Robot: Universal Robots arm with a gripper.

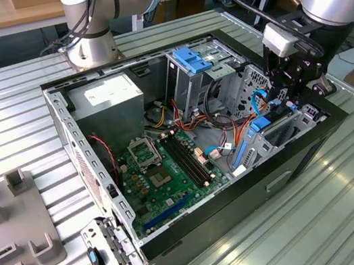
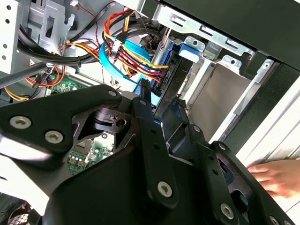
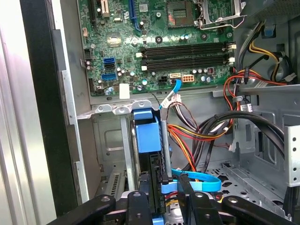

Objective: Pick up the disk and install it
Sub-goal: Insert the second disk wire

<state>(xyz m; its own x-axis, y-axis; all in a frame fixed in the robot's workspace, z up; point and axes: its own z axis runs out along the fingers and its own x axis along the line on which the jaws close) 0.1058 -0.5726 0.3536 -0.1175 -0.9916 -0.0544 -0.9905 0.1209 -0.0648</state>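
the gripper (image 1: 291, 88) hangs at the right of the frame in the exterior view, lowered into the open computer case (image 1: 96, 181) beside the front drive bay. in both wrist views its black fingers (image 3: 140, 206) stand close together on either side of the disk (image 3: 146, 136), which stands on edge in the bay, its blue carrier frame and dark edge running up the middle of the frame in the first wrist view. the fingers are not yet clamped on the disk, one beside each flat face. in the second wrist view the disk (image 2: 164, 86) shows as a dark slab with blue trim, rising from between the fingers (image 2: 143, 126) toward the upper centre, right beside a bundle of red, yellow and black wires (image 2: 129, 51) and a light blue flat cable (image 2: 110, 58).

the green motherboard (image 1: 163, 169) lies on the case floor at the centre of the exterior view, with the grey power-supply box (image 1: 105, 97) in the upper left corner of the case and a blue bracket (image 1: 193, 57) on the metal cage at upper centre. a person's hand (image 2: 276, 176) shows at the lower right edge of the second wrist view, outside the case.
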